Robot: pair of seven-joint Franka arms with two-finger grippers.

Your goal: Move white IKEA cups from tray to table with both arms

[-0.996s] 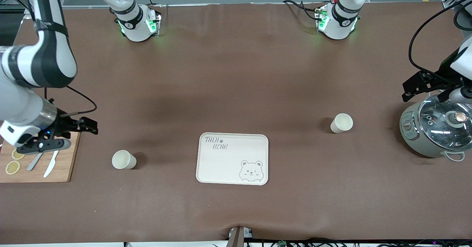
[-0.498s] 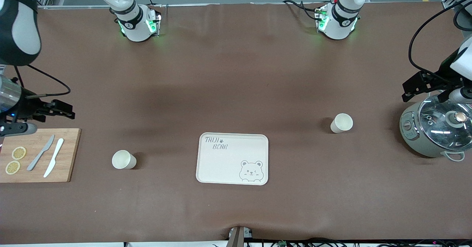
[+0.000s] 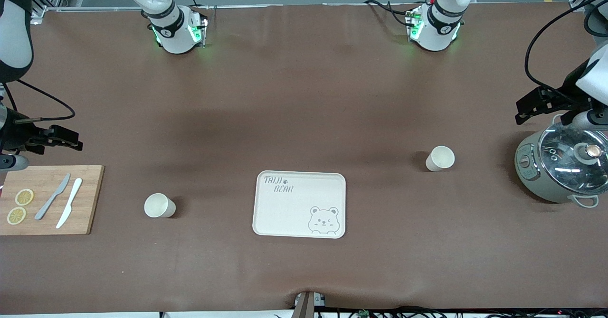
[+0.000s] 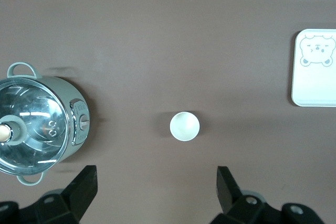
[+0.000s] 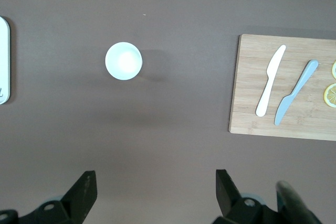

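Two white IKEA cups stand upright on the brown table, one on each side of the bear tray [image 3: 285, 213]. One cup [image 3: 159, 205] is toward the right arm's end; the right wrist view shows it [image 5: 123, 61] from above. The other cup [image 3: 440, 158] is toward the left arm's end, and it [image 4: 184, 126] also shows in the left wrist view. My right gripper [image 3: 59, 138] hangs open and empty [image 5: 156, 179] over bare table beside the cutting board. My left gripper [image 3: 534, 105] is open and empty [image 4: 156, 174] over the table next to the pot.
A wooden cutting board [image 3: 85, 199] with two knives and lemon slices lies at the right arm's end. A grey pot with a glass lid [image 3: 558, 166] stands at the left arm's end. The tray holds nothing.
The right gripper has moved up off the cutting board and out toward its end of the table. The left gripper has shifted slightly away from the pot. Cups and tray are unmoved.
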